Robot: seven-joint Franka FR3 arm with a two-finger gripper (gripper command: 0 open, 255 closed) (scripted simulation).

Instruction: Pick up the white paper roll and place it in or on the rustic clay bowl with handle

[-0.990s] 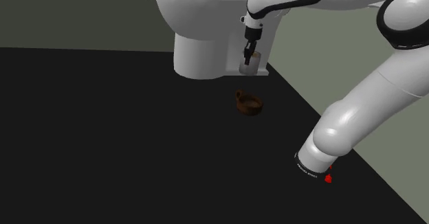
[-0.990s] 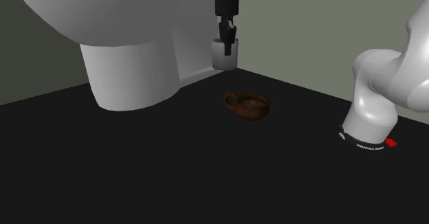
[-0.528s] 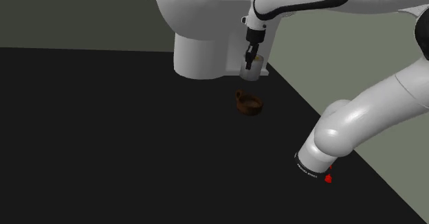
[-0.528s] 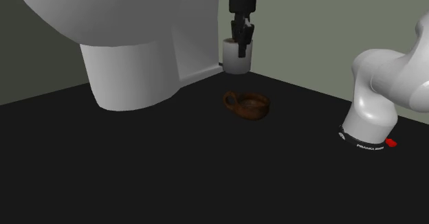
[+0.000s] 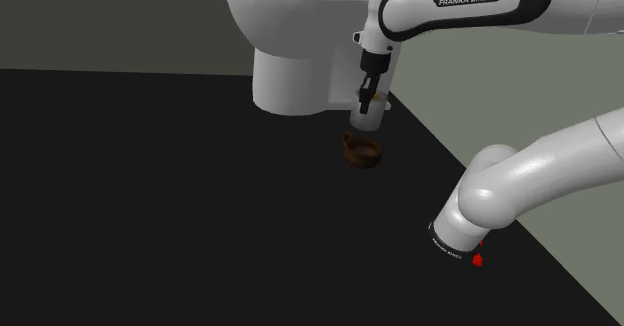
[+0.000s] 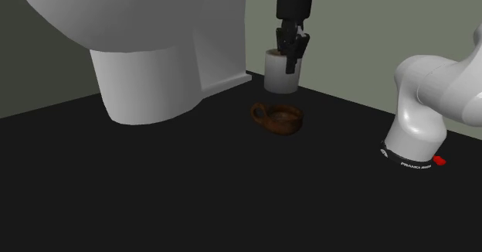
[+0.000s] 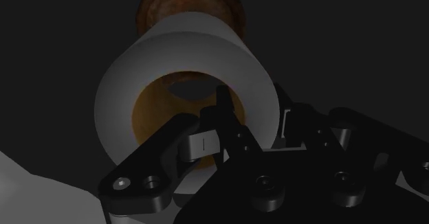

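White paper roll (image 6: 276, 78) gripped by my end effector (image 6: 292, 62) above clay bowl (image 6: 281, 121); I'd centre it, lower, then release.

Base: the arm (image 5: 520, 174) rises from a dark collar with red marks at the shoulder view's lower right.
Lower links: white, leaning up and to that view's right, with one rounded bend above the collar.
Forearm (image 5: 470, 2): nearly level along the top of the shoulder view, black band lettered FRANKA EMIKA.
Wrist: turned down at the forearm's end; the hand points straight down.
Gripper (image 6: 291, 57): black, vertical.
Fingers (image 7: 223, 116): one inside the hollow core of the paper roll (image 6: 280, 76), one outside its wall; the wall is clasped between them.
Load: the roll hangs upright from the gripper.
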